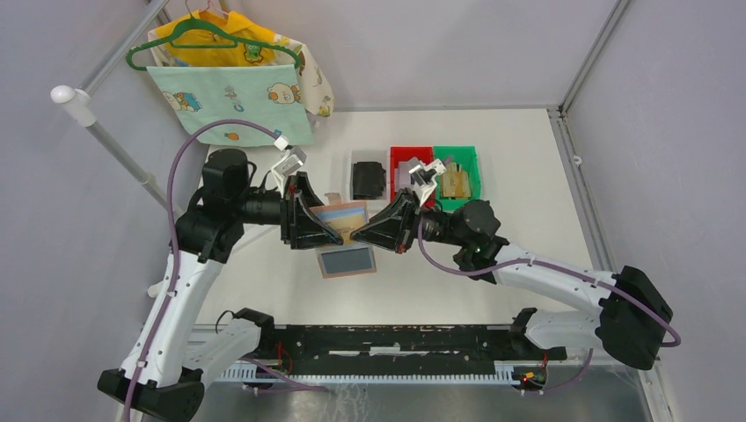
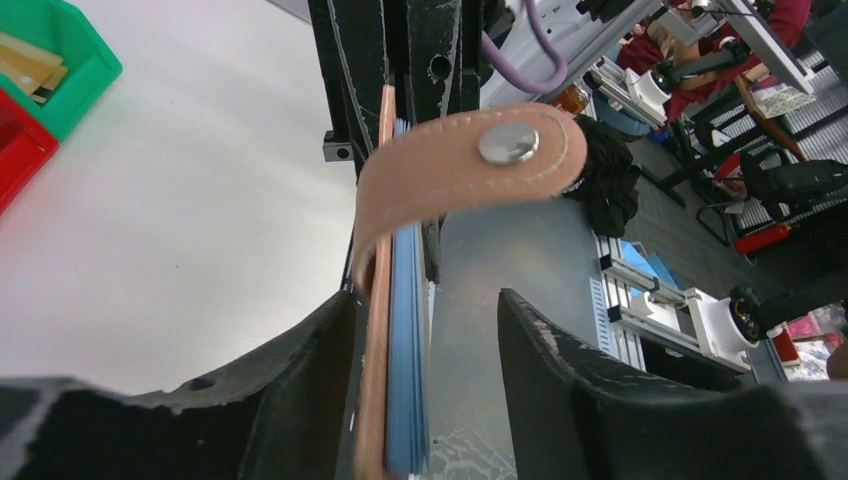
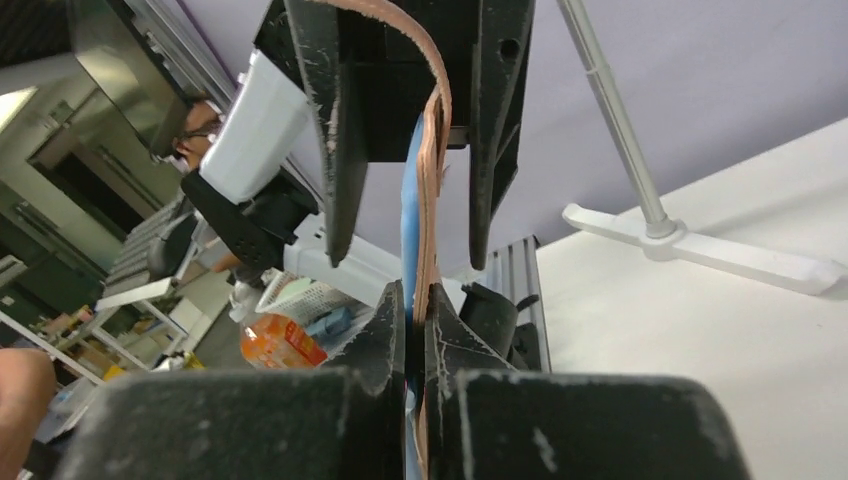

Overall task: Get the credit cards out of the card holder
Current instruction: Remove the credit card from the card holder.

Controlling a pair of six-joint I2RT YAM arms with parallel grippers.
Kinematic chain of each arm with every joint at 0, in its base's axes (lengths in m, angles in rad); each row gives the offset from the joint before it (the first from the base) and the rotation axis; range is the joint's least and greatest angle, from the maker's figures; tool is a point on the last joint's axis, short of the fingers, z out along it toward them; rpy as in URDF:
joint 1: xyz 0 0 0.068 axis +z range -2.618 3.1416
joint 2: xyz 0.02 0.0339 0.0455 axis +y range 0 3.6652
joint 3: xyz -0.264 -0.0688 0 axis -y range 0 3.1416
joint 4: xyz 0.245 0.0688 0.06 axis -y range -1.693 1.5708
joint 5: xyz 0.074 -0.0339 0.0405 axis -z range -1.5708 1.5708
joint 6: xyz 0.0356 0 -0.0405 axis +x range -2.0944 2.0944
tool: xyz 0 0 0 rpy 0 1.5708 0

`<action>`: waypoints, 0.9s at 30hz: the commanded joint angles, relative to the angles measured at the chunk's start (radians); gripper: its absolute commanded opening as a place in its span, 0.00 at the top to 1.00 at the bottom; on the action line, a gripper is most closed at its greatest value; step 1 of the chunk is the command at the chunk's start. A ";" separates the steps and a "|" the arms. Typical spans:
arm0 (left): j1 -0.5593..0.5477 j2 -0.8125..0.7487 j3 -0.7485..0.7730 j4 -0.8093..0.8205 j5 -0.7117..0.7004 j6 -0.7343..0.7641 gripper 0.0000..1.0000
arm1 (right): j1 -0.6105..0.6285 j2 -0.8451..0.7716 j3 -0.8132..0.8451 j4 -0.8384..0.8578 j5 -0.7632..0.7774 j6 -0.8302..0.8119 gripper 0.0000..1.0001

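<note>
The card holder (image 1: 349,261) hangs open above the table between my two grippers, its pinkish-tan cover outward and its blue-grey inside facing up. My right gripper (image 3: 413,300) is shut on one edge of the card holder (image 3: 432,200). My left gripper (image 2: 425,300) stands open around the opposite edge. There the card holder (image 2: 375,350) rests against one finger, with a gap to the other. Its closure tab (image 2: 470,160) with a metal snap curls over. A blue and yellowish-tan credit card shows in the holder, beside a blue-grey window.
A black blocky item (image 1: 369,178), a red bin (image 1: 403,156) and a green bin (image 1: 466,158) holding tan items sit behind the grippers. Printed cloths on a green hanger (image 1: 233,88) hang from a white rod at the back left.
</note>
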 commanded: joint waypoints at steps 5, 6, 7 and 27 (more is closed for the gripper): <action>-0.004 0.010 0.022 0.012 0.003 0.005 0.41 | 0.003 0.019 0.317 -0.556 -0.141 -0.250 1.00; -0.003 0.012 0.026 0.014 0.008 0.004 0.43 | 0.003 0.029 0.345 -0.610 -0.149 -0.277 1.00; -0.002 0.015 0.031 0.014 0.011 0.004 0.45 | 0.003 0.036 0.362 -0.648 -0.156 -0.293 1.00; -0.003 0.051 0.137 -0.296 0.032 0.340 0.58 | -0.005 0.052 0.557 -1.077 -0.221 -0.564 1.00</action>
